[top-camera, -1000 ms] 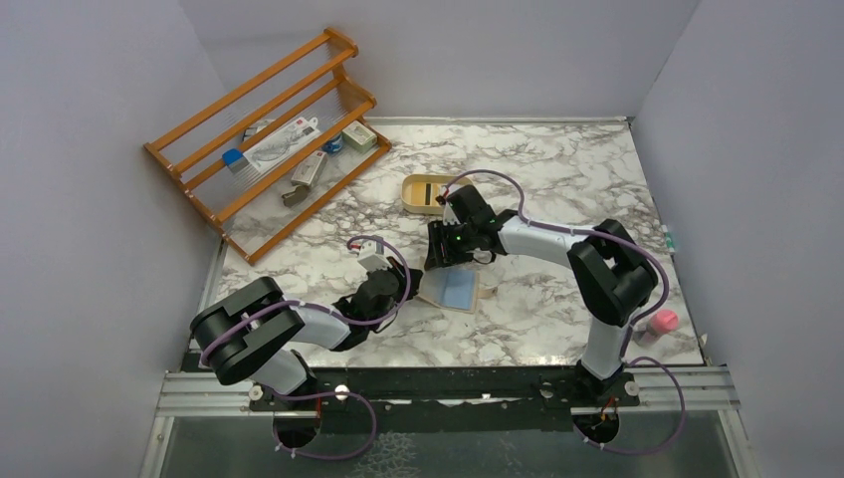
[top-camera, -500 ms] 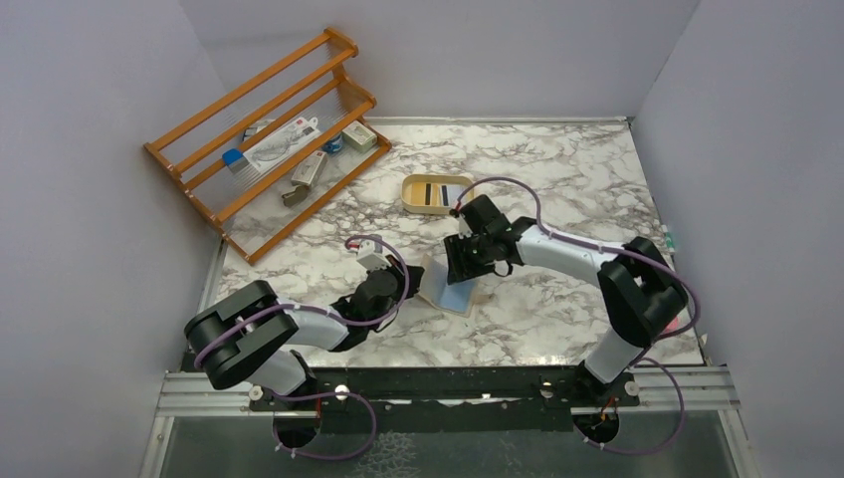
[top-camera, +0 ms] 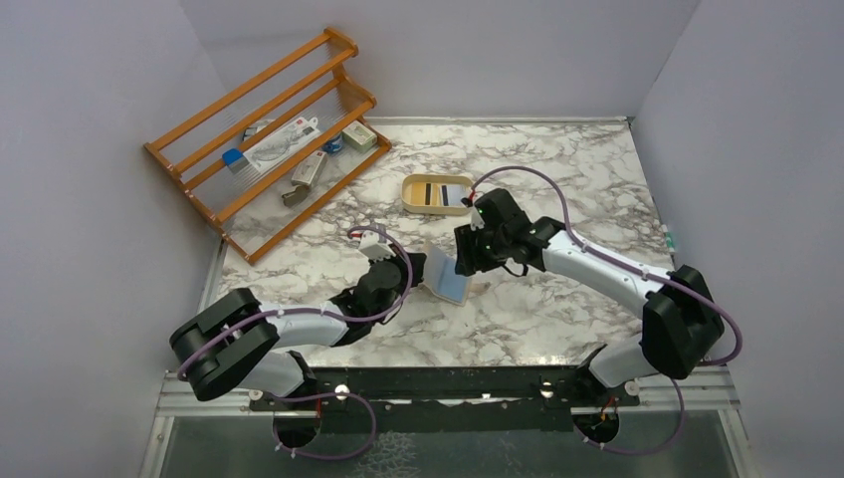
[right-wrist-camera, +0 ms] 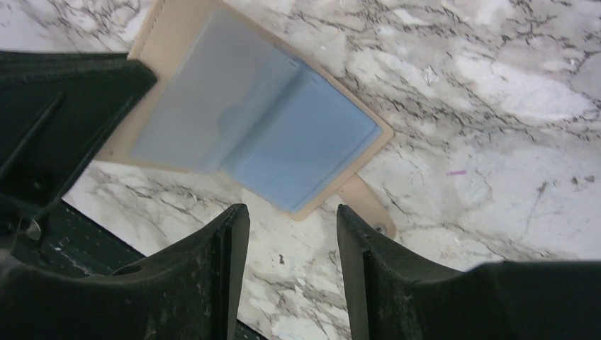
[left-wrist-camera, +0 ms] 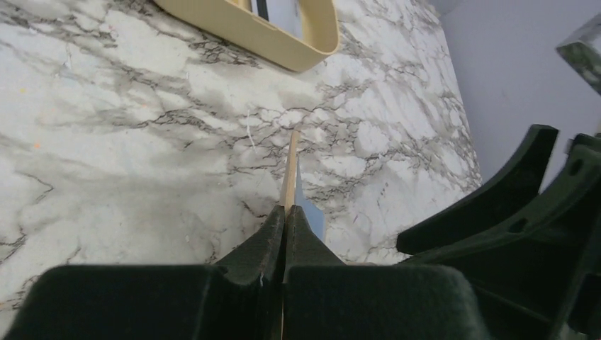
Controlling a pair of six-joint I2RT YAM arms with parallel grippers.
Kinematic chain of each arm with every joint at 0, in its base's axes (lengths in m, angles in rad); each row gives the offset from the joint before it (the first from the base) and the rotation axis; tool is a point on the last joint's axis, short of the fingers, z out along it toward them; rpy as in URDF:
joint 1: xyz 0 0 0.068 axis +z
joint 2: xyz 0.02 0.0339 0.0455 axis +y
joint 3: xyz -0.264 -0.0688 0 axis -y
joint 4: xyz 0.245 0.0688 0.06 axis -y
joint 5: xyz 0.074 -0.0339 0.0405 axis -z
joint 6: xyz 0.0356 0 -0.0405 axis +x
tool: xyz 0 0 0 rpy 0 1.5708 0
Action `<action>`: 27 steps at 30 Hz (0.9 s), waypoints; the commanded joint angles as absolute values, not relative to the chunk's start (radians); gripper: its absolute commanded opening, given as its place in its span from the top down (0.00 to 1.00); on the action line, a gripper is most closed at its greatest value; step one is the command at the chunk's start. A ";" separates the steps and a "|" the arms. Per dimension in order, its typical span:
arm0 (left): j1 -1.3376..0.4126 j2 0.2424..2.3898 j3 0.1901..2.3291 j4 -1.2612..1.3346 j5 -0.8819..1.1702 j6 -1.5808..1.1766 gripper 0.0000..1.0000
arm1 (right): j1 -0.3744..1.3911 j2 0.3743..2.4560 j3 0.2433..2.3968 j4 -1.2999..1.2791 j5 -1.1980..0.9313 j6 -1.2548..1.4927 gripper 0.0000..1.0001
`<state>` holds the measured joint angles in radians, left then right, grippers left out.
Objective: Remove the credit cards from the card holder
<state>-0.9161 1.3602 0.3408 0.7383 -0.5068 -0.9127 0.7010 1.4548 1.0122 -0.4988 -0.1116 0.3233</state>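
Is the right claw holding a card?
No, the right gripper is open with nothing between its fingers, just short of the card holder.

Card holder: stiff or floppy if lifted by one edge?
Likely fairly stiff: pinched at one edge by the left gripper, the card holder shows a straight, unsagging panel. Probably light, being thin. Its snap tab may dangle.

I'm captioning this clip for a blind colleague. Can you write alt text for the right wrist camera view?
The tan card holder is spread open over the marble table, a light blue card showing in its pockets and its snap tab pointing lower right. The right gripper stands open in the foreground just below it.
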 commanded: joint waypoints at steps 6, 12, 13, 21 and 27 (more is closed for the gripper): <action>-0.990 1.285 0.449 0.598 -0.623 -0.765 1.00 | 0.706 1.564 1.090 -0.289 -0.146 0.459 0.46; -1.008 1.274 0.455 0.563 -0.646 -0.771 1.00 | 0.706 1.573 1.158 -0.260 -0.137 0.474 0.46; -1.010 1.273 0.458 0.557 -0.648 -0.770 1.00 | 0.706 1.568 1.161 -0.255 -0.131 0.473 0.46; -1.022 1.278 0.478 0.546 -0.661 -0.759 1.00 | 0.706 1.607 1.169 -0.260 -0.154 0.478 0.46; -1.023 1.270 0.482 0.542 -0.665 -0.758 1.00 | 0.706 1.612 1.114 -0.225 -0.160 0.485 0.46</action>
